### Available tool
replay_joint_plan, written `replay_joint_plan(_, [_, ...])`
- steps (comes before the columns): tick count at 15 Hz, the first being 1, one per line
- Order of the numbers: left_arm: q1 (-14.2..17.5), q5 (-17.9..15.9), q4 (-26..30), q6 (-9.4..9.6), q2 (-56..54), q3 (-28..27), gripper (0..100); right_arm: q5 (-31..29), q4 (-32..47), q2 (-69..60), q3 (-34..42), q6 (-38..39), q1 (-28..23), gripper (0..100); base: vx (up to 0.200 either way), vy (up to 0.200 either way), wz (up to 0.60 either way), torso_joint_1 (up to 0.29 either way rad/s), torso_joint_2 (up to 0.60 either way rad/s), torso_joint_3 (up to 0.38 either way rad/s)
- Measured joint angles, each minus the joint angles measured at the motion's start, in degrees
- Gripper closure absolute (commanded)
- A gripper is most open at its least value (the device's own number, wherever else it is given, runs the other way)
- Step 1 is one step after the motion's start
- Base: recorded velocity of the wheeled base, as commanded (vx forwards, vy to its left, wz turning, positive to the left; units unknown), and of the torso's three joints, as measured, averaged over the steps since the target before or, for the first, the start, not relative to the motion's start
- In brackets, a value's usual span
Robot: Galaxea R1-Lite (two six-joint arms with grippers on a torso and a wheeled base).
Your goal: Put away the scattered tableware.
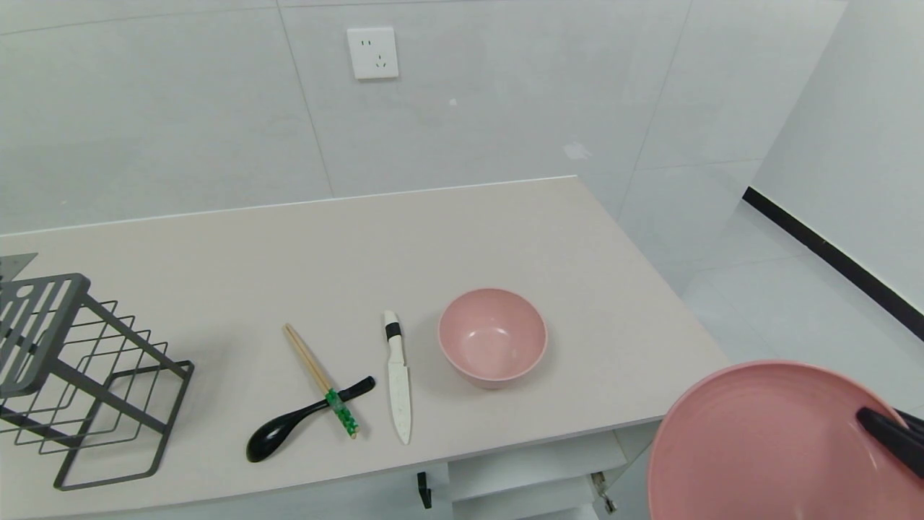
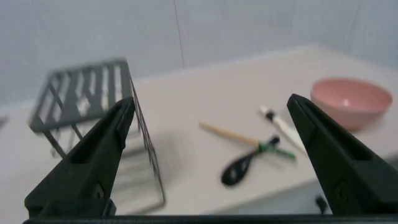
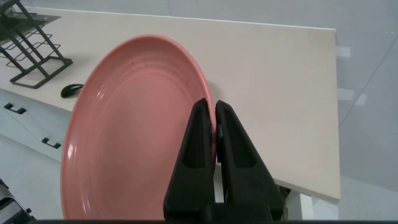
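Nearest, the pink plate (image 1: 765,448) (partly cut off at the picture's corner) hangs tilted right of the pink bowl (image 1: 492,338), its rim pinched by the right gripper (image 3: 213,121). The left gripper (image 2: 210,106) hovers, spread wide. Left of the bowl lie the knife (image 1: 398,375), chopsticks (image 1: 317,375) crossing the spoon (image 1: 303,419), then the rack (image 1: 65,375).

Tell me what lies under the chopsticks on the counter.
The handle of the black spoon passes under the chopsticks near their green-wrapped end. Elsewhere they rest on the bare counter. The short stretch of handle right at the crossing is covered.
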Motion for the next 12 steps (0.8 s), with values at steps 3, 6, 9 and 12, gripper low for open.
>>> replay_joint_plan(3, [0.0,-4.7,-1.1,-5.42,0.2,-1.6,0,0.0,0.0,0.3,0.8,0.1,-0.1,100,0.0,0.0,0.0,0.0,0.0,0.0])
replay_joint_plan(6, [-0.4,-9.0,-1.2,-5.92,4.9,-8.6,0,0.0,0.0,0.4,1.4,0.1,-0.1,100,0.0,0.0,0.0,0.0,0.0,0.0])
replay_joint_plan(9, [-4.7,-10.8,-1.2,-6.52,15.1,-14.3,0,0.0,0.0,0.4,1.5,0.1,-0.1,100,0.0,0.0,0.0,0.0,0.0,0.0])
replay_joint_plan(12, [-10.7,-12.1,-3.2,-8.12,28.9,-15.8,0,0.0,0.0,0.7,1.6,0.1,0.0,100,0.0,0.0,0.0,0.0,0.0,0.0])
